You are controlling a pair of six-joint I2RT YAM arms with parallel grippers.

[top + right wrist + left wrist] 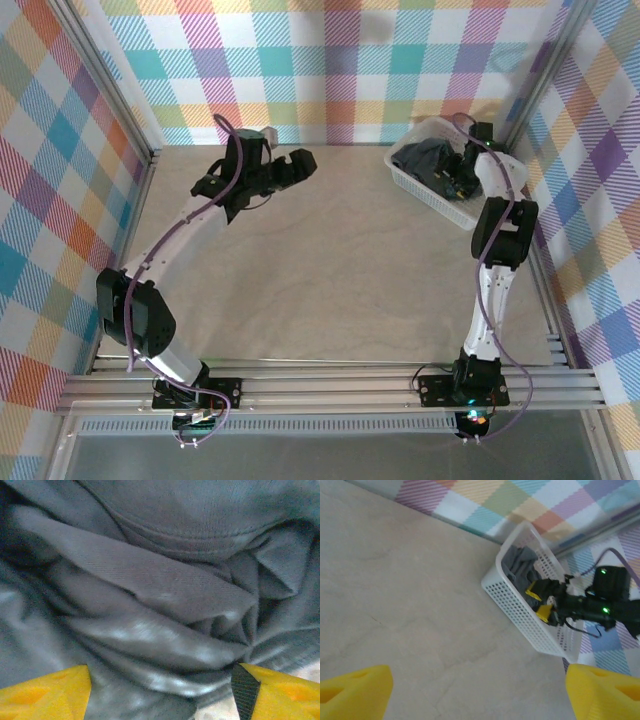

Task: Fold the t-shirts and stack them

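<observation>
Now: fetching t-shirts from basket, 2 o'clock.
Right tool: released, above them.
Left tool: released.
Next: clench a fold.

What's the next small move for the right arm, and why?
Probably close the right gripper on the t-shirts. Its fingers are open with crumpled grey cloth between them, nothing is gripped yet, and the cloth lies in the basket; it must come out for folding.
</observation>
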